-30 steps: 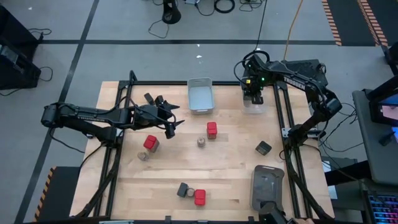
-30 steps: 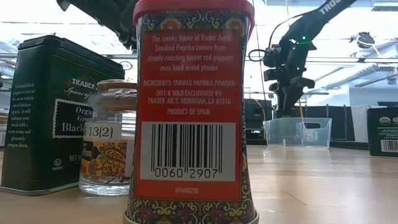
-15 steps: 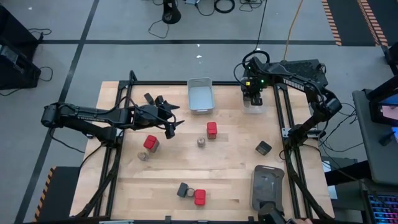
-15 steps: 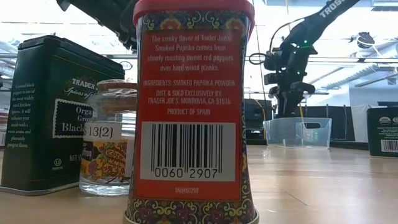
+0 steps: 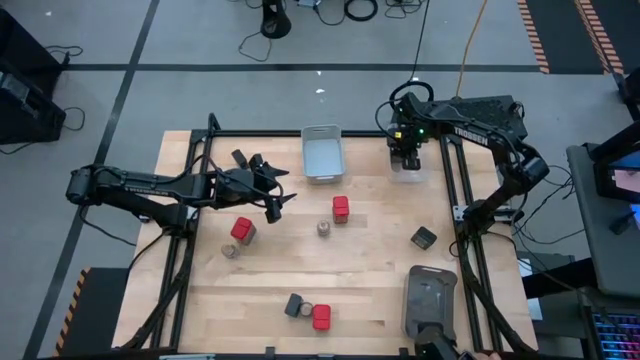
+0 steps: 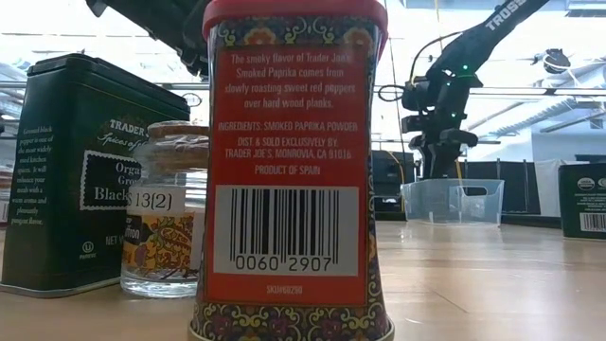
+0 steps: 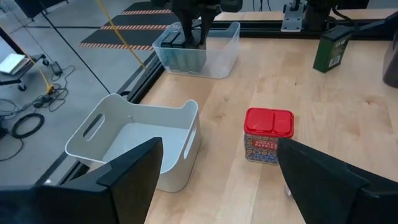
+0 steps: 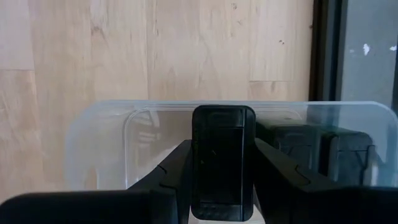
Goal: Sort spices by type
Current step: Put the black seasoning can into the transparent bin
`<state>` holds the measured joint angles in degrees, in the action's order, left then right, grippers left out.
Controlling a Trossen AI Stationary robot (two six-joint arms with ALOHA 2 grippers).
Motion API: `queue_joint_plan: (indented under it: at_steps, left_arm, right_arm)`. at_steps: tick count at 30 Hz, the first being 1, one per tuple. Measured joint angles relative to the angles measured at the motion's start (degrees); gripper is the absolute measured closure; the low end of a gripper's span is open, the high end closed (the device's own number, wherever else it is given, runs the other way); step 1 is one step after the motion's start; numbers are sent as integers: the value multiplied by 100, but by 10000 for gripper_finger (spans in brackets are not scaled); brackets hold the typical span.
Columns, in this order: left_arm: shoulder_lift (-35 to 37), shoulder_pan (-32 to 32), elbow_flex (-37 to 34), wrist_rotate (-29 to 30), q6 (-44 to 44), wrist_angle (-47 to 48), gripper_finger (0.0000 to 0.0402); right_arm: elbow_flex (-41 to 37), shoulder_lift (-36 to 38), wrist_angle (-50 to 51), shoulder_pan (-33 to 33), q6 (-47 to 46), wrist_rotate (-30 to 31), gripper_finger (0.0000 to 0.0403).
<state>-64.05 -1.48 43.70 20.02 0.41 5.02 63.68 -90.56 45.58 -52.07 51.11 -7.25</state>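
Observation:
My right gripper [image 8: 222, 148] is shut on a black spice tin [image 8: 222, 158] over the clear bin [image 5: 408, 166] at the table's far right. Other black tins [image 8: 339, 155] lie in that bin. My left gripper [image 5: 282, 187] hovers open left of the grey bin [image 5: 322, 152], touching nothing. Standing on the table are red-capped containers [image 5: 341, 208] [image 5: 243, 230] [image 5: 321, 317], tan-topped jars [image 5: 324, 229] [image 5: 230, 249] [image 5: 308, 310] and black tins [image 5: 423, 237] [image 5: 294, 305]. My right gripper pinches the black tin between its two fingers [image 8: 171, 174], which lie on the tin's two opposite long sides [image 8: 198, 165]. It comes from above, pointing down. The tin is inside the clear bin's outline; whether it touches the bin's floor I cannot tell.
A flat dark grey tray [image 5: 430, 300] lies at the near right corner. In the low view a red paprika container [image 6: 292, 170], a black tin [image 6: 85, 180] and a jar [image 6: 170, 223] stand right before the camera. Bare wood lies between the scattered containers.
My right gripper has shifted a little over the clear bin and sunk slightly toward it, still shut on the black tin. My left arm has kept still.

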Motion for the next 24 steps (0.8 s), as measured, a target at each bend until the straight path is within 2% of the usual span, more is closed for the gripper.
queue_joint_plan:
  at_steps: [24]
  left_arm:
    - [0, 0, -2, -6, 0, 0, 81]
  right_arm:
    - [11, -184, -109, -37, -247, 165, 284]
